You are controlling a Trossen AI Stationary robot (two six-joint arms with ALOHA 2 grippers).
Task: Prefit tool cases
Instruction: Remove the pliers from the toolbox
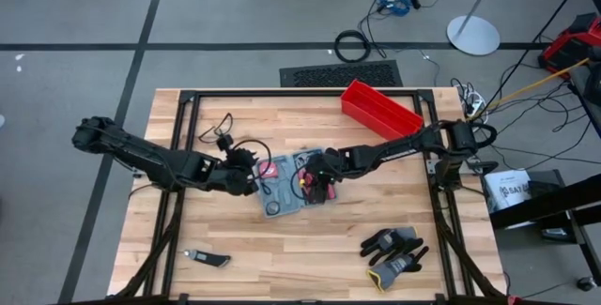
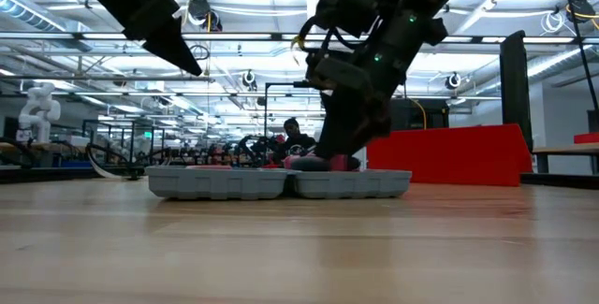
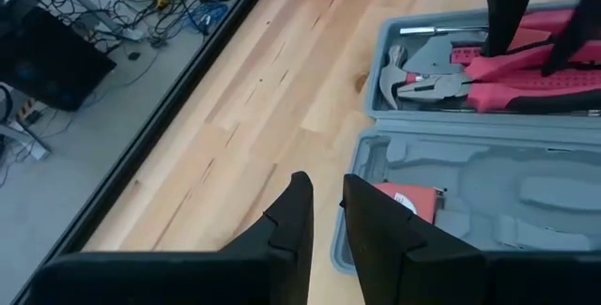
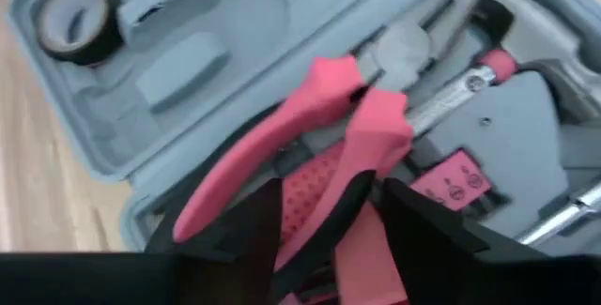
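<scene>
The tool case lies open mid-table, right claw parted astride the pink pliers at its three o'clock half; press them squarely down.

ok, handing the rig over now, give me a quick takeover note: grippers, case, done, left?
Right gripper: fingers open, straddling the pink-handled pliers in the tool case, gripping nothing.
Left gripper: fingers slightly apart, empty, hovering at the case's other half.
Case lies open, mid-table, in front of the red bin.
Done: hammer, pliers and other pink tools in one half; black tape roll and a pink item in the other.
Left: several slots empty; utility knife and gloves loose on the table.
</scene>
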